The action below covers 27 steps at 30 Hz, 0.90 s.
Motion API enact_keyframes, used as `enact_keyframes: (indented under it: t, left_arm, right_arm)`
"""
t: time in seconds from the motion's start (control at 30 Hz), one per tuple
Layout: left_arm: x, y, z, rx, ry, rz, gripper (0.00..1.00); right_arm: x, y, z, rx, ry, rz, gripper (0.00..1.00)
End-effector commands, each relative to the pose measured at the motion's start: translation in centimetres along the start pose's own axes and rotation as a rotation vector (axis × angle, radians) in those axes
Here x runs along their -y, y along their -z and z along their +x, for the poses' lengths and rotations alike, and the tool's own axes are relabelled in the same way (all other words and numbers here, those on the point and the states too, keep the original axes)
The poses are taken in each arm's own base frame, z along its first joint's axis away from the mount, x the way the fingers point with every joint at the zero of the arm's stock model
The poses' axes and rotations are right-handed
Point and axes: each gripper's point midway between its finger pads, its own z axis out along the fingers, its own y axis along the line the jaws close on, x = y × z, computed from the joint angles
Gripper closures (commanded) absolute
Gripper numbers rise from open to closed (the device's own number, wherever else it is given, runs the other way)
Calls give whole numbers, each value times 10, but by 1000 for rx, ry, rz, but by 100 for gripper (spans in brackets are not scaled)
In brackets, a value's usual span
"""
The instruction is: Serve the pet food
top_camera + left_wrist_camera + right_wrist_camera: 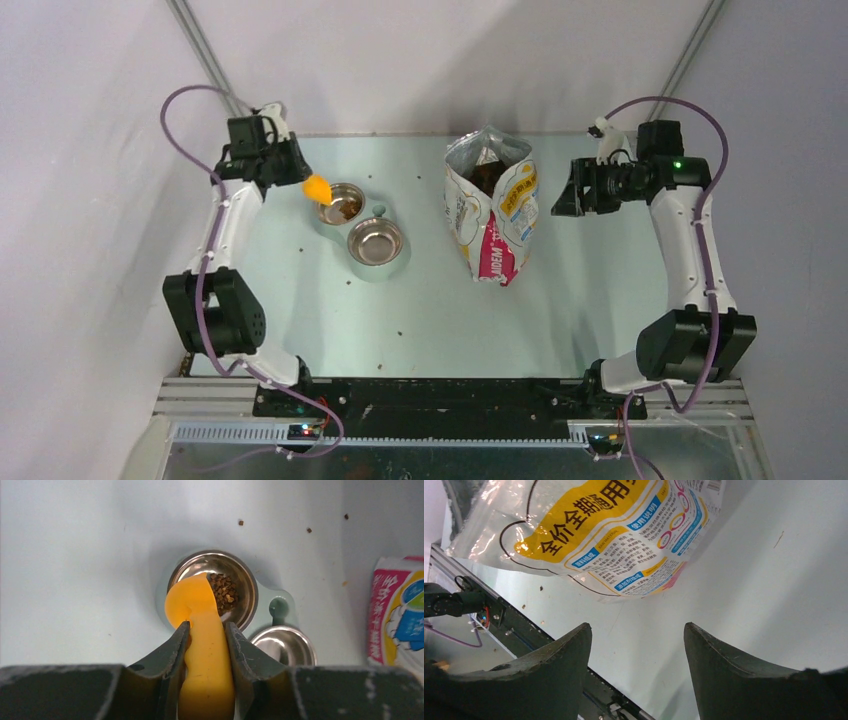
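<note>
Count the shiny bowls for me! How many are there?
2. One bowl lies under the scoop and holds kibble. The other bowl sits right beside it, closer to the bag, and looks empty. None seem hidden.

1. A printed bag (492,205) stood open near the table's (420,320) far edge.
2. The far bowl (329,207) and near bowl (376,241), both steel, sat adjacent toward the far-left corner.
3. An orange scoop (317,187) hung over the far bowl.
</note>
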Motion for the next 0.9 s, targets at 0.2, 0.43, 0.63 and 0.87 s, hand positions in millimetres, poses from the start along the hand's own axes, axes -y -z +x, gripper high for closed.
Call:
enact_keyframes:
  t: [0.2, 0.43, 0.63, 0.87]
  left_arm:
    - [93, 66, -36, 61, -335, 262, 100]
    - [192, 162, -38, 77, -295, 839, 100]
    - [230, 197, -28, -139, -74, 1223, 100]
    - [241, 206, -9, -203, 15, 1316, 100]
  right_arm:
    - [-70, 67, -95, 383, 461, -12, 26]
    - [-187, 61, -106, 509, 873, -182, 27]
    - [-245, 20, -100, 519, 1047, -304, 30]
    - [-281, -29, -74, 438, 1223, -356, 29]
